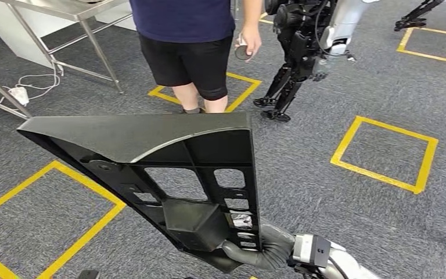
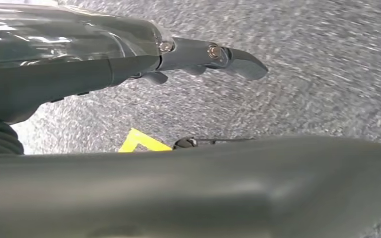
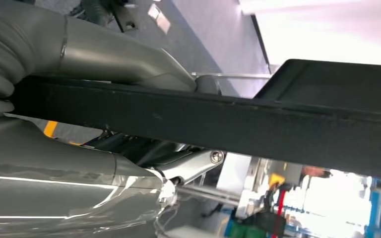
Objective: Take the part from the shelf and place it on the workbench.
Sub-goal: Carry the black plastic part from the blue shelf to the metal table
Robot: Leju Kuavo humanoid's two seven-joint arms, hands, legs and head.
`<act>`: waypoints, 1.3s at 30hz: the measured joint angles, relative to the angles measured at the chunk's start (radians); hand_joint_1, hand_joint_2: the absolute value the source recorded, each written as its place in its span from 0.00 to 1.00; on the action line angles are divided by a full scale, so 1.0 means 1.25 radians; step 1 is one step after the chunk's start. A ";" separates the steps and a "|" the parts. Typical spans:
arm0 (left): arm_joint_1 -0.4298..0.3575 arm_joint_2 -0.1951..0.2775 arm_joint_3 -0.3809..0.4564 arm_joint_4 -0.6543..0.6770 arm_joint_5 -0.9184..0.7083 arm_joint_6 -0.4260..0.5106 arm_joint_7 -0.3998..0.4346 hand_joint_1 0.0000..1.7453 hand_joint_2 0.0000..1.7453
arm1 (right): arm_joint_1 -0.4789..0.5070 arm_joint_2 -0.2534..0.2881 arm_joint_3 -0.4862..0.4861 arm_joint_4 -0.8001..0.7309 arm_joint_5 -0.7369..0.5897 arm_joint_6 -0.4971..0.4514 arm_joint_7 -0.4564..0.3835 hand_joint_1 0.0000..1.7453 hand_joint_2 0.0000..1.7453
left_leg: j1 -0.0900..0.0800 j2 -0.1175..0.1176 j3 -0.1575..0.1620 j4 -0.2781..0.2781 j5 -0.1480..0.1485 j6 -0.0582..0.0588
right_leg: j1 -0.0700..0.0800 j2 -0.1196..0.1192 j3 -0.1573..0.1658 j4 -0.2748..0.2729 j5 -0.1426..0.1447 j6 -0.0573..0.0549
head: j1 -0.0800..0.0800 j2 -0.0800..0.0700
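Observation:
The part [image 1: 151, 139] is a large black plastic panel, wedge-shaped, with ribs and rectangular openings on the side facing me. It hangs in front of me above the grey carpet. My right hand [image 1: 250, 253] grips its lower corner from below. In the right wrist view a black rib of the part [image 3: 228, 124] runs between the thumb and the fingers of my right hand [image 3: 54, 183]. My left hand [image 2: 79, 74] hovers over the carpet with its fingers stretched out and nothing in it.
A person [image 1: 186, 46] in a dark blue shirt and black shorts stands just beyond the part. Another robot's black legs [image 1: 293, 58] stand to the right of them. A metal table [image 1: 75, 17] and white cables [image 1: 23, 90] are far left. Yellow tape squares [image 1: 383, 151] mark the carpet.

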 joint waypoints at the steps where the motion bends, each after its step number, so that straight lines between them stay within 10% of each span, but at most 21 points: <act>1: 0.001 0.000 0.000 0.000 0.000 0.000 -0.001 0.00 1.00 | -0.001 0.000 0.000 0.000 0.000 0.001 0.000 1.00 1.00 | 0.001 0.010 0.025 -0.051 0.031 0.000 | 0.000 -0.008 0.004 0.000 -0.003 0.003 | 0.000 0.000; 4: -0.001 0.000 0.000 0.000 0.000 0.000 -0.003 0.00 1.00 | -0.006 0.000 0.000 0.000 -0.002 0.005 0.000 1.00 1.00 | -0.006 0.055 0.084 -0.170 0.074 0.010 | 0.005 -0.028 0.013 0.003 -0.013 0.015 | 0.000 0.000; 7: 0.001 -0.001 0.000 0.000 0.000 0.000 -0.004 0.00 1.00 | -0.009 0.000 0.000 0.001 -0.003 0.008 0.001 1.00 1.00 | -0.010 0.047 0.087 -0.181 0.070 0.027 | 0.005 -0.046 0.019 0.001 -0.019 0.026 | 0.000 0.000; 10: 0.001 0.000 0.001 0.000 0.001 0.000 -0.006 0.00 1.00 | -0.010 0.000 0.000 0.000 -0.003 0.010 0.001 1.00 1.00 | -0.006 0.027 0.091 -0.187 0.074 0.041 | 0.001 -0.004 -0.002 0.064 -0.065 0.033 | 0.002 0.000; 13: -0.002 -0.002 0.001 0.000 0.001 -0.002 -0.008 0.00 1.00 | -0.006 -0.001 0.000 0.004 -0.004 0.010 0.001 1.00 1.00 | -0.007 0.002 0.091 -0.187 0.073 0.046 | 0.001 0.032 -0.079 0.214 -0.123 0.032 | 0.002 0.000; 15: -0.002 -0.003 0.001 0.000 0.001 -0.002 -0.008 0.00 1.00 | -0.006 -0.002 0.000 0.006 -0.003 0.010 0.001 1.00 1.00 | -0.008 -0.017 0.093 -0.187 0.073 0.046 | 0.001 0.036 -0.087 0.210 -0.095 0.030 | 0.002 0.000; 18: -0.004 -0.004 0.001 0.000 0.001 -0.003 -0.009 0.00 1.00 | -0.008 -0.002 0.000 0.006 -0.003 0.010 0.001 1.00 1.00 | -0.007 -0.045 0.095 -0.184 0.071 0.041 | -0.001 0.075 -0.030 0.061 -0.010 0.027 | 0.002 0.000; 20: -0.005 -0.004 0.001 0.000 0.001 -0.003 -0.010 0.00 1.00 | -0.009 -0.002 0.000 0.006 -0.002 0.010 0.001 1.00 1.00 | -0.006 -0.061 0.090 -0.183 0.071 0.033 | -0.001 0.099 -0.012 0.015 0.001 0.024 | 0.002 0.000; 24: -0.002 -0.004 0.001 0.000 0.001 -0.003 -0.011 0.00 1.00 | -0.012 0.000 0.000 0.006 -0.002 0.010 0.002 1.00 1.00 | -0.005 -0.060 0.079 -0.168 0.060 0.016 | -0.003 0.070 -0.006 0.005 0.001 0.011 | 0.002 0.000; 29: -0.006 -0.005 0.001 0.000 0.002 -0.003 -0.011 0.00 1.00 | -0.015 0.001 0.001 0.006 -0.001 0.012 0.002 1.00 1.00 | -0.004 -0.004 -0.016 0.033 -0.028 0.002 | -0.001 0.015 0.000 0.003 -0.005 0.001 | 0.002 0.000; 34: -0.007 -0.005 0.002 0.000 0.007 -0.003 -0.011 0.00 1.00 | -0.034 0.001 0.001 0.006 0.000 0.014 0.005 1.00 1.00 | -0.013 0.047 0.081 -0.158 0.071 0.018 | 0.002 -0.023 0.017 0.004 -0.019 0.011 | 0.002 0.000; 39: -0.007 -0.005 0.004 0.000 0.010 -0.003 -0.012 0.00 1.00 | -0.042 0.000 0.000 0.005 0.000 0.014 0.007 1.00 1.00 | -0.016 0.037 0.087 -0.182 0.070 0.039 | 0.004 -0.028 0.019 0.015 -0.037 0.028 | 0.002 0.000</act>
